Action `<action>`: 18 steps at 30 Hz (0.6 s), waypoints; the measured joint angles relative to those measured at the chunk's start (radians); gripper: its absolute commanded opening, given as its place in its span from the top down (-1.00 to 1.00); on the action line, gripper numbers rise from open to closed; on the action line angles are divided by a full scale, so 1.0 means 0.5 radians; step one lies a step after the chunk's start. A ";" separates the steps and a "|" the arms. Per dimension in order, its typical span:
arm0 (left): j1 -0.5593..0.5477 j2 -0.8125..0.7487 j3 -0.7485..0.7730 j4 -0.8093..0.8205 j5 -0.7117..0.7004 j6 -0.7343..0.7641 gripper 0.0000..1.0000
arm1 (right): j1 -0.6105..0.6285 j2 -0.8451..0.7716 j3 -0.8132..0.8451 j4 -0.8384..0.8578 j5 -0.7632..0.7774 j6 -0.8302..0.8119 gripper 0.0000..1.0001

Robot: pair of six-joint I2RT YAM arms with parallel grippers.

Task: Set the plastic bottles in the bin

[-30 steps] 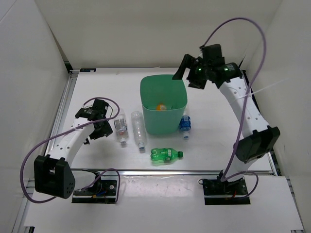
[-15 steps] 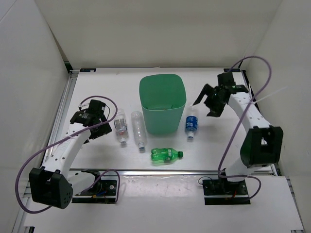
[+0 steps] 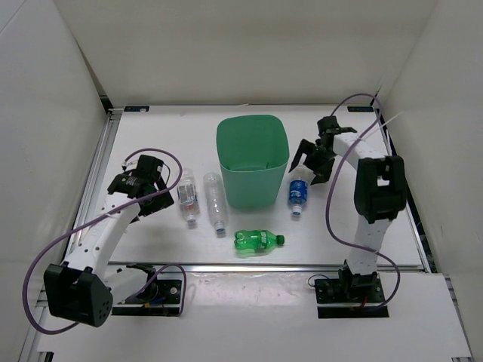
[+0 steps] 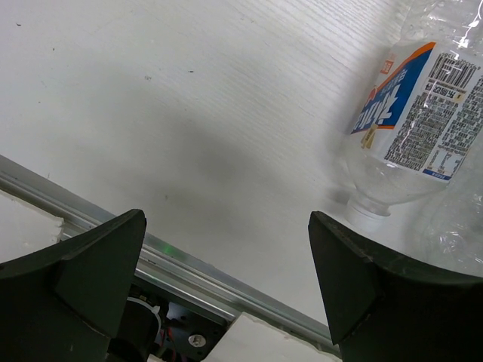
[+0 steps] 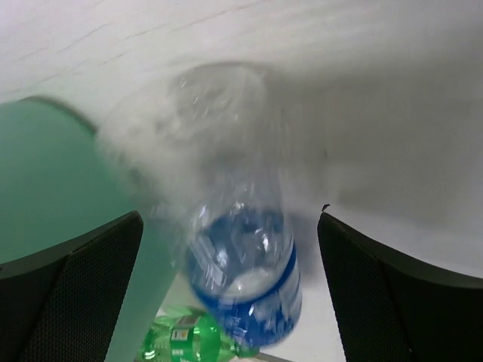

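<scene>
The left arm [image 3: 102,230] slants up the left side of the frame, and the left gripper [image 3: 147,197] has its jaws spread wide. The right arm [image 3: 375,196] stands folded at right. The right gripper [image 3: 309,164] sits at centre right, jaws likewise wide apart.

Bottles on the bench [image 3: 158,132]
Labelled bottle [image 3: 297,194] just ahead of my right claw [image 3: 303,173], bin [image 3: 253,188] to its left; first bottle [image 3: 187,197] right of my left claw [image 3: 142,194], second bottle [image 3: 216,202] beyond it.

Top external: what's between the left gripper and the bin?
Two clear bottles lie side by side: the labelled bottle, then the plain bottle nearer the bin. Clearest in the top view.
</scene>
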 measured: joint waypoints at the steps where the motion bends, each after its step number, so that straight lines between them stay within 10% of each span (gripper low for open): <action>1: 0.000 0.002 0.000 -0.002 0.001 0.000 -1.00 | 0.009 0.067 0.035 0.003 0.009 -0.002 -0.91; 11: 0.000 0.056 0.000 -0.002 0.006 -0.001 -1.00 | 0.041 0.134 -0.020 -0.057 0.100 0.003 0.17; 18: 0.000 0.090 0.000 -0.009 0.004 -0.002 -1.00 | -0.218 -0.285 0.178 -0.281 0.211 0.137 0.35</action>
